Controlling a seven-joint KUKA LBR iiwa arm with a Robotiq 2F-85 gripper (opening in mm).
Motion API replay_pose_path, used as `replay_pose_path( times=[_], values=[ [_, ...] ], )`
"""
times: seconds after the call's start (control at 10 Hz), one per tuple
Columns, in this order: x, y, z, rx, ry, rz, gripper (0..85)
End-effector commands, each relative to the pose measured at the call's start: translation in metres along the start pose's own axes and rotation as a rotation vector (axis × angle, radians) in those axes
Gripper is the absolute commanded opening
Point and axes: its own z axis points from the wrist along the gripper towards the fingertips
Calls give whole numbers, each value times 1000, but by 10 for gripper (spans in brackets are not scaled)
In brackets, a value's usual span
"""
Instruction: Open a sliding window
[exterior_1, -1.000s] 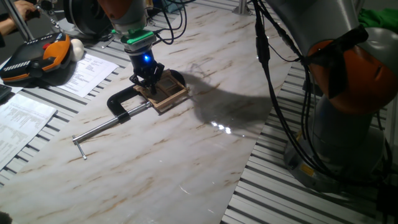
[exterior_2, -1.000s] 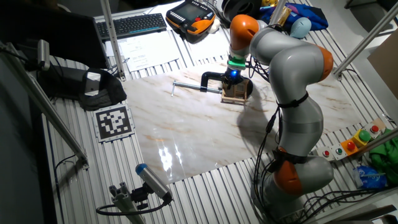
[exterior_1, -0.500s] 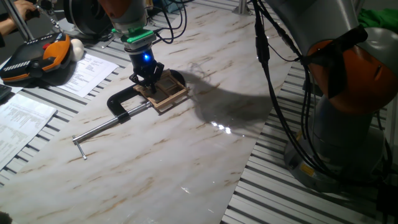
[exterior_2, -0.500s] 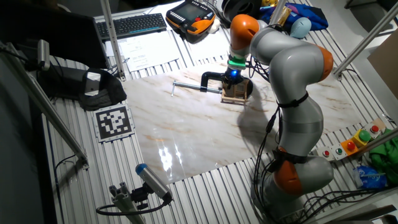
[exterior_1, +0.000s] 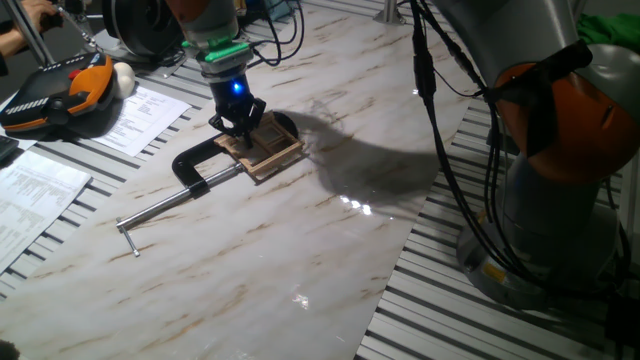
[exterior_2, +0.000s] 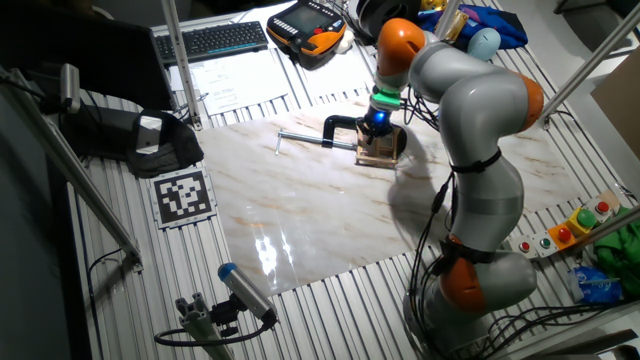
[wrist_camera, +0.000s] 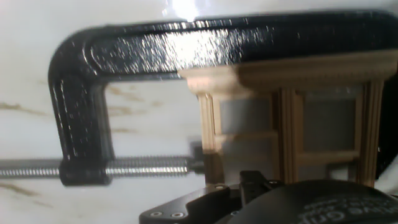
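The sliding window (exterior_1: 268, 149) is a small tan wood frame with thin crossbars, lying flat on the marble board and held in a black C-clamp (exterior_1: 196, 165). My gripper (exterior_1: 240, 128) points down with its tips on the window's left part, fingers drawn together. In the other fixed view the gripper (exterior_2: 376, 128) stands over the window (exterior_2: 379, 150). The hand view shows the window (wrist_camera: 292, 118) and its panes close up, with the clamp (wrist_camera: 81, 106) arching round its end. The fingertips are hidden there.
The clamp's steel rod (exterior_1: 160, 209) runs out to the front left over the marble board (exterior_1: 300, 250). An orange and black pendant (exterior_1: 62, 92) and papers (exterior_1: 140, 112) lie at the left. A keyboard (exterior_2: 222, 38) and a marker tag (exterior_2: 182, 195) sit off the board.
The gripper and wrist have shifted slightly upwards. The window frame and the clamp have stayed in place.
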Motion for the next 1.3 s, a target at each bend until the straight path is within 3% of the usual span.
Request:
replay_pose_path(
  times=[0.0, 0.5, 1.2],
  values=[
    [7, -2, 2, -13, 4, 3, 0],
    [30, -4, 8, -28, 1, 17, 0],
    [30, -3, 21, -34, 12, 18, 0]
  ],
)
